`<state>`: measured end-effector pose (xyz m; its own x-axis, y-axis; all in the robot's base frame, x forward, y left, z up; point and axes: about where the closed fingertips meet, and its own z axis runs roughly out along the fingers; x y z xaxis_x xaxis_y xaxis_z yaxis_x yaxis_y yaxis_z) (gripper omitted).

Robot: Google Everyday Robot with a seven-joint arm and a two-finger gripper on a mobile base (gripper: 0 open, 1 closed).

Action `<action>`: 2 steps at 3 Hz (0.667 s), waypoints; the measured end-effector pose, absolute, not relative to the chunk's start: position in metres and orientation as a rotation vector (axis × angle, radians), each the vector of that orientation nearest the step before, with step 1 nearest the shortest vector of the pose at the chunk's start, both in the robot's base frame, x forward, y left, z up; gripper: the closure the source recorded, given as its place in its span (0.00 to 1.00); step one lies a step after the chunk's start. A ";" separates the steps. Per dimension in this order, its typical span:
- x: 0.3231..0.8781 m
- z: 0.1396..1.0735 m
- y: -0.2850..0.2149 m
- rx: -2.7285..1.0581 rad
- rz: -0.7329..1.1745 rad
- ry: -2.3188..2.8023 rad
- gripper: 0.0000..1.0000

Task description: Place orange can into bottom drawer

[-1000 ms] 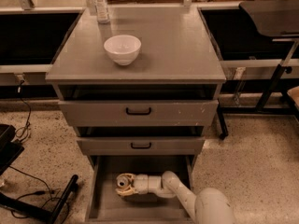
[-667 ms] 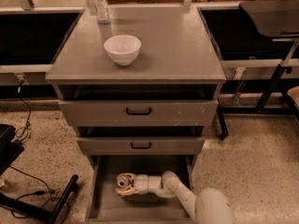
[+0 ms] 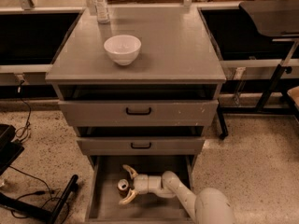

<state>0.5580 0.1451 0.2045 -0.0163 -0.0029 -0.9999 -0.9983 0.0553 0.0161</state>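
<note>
Centrally, the view is filled by a grey cabinet [image 3: 177, 45] with three drawers, standing on a speckled floor [image 3: 252, 153]. Its flat top is occupied by a white bowl [image 3: 122, 49] near the front left and a clear plastic bottle [image 3: 100, 3] at the back left edge, well apart from the bowl. The two upper drawers are seen slightly pulled out, each fitted with a black handle [image 3: 138, 111].

Below them, the bottom drawer [image 3: 105, 204] is pulled out far towards the camera, and its plain grey inside is exposed. The robot's pale arm [image 3: 187, 199] is brought in from the lower right edge and is laid across the drawer's inside, pointing left.

At the arm's end, the gripper [image 3: 124, 185] is held low inside the bottom drawer, in its left half. Its two curved fingers [image 3: 130, 171] are spread wide apart, one towards the back of the drawer and one towards the front, so nothing is clamped.

Between those spread fingers the orange can [image 3: 123, 185] is found, standing upright on the drawer floor with its silver top turned up. A gap is seen between the can and each fingertip.
</note>
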 end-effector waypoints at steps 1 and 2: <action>0.558 0.205 0.146 -1.163 1.181 1.247 0.00; 0.549 0.222 0.135 -1.197 1.177 1.215 0.00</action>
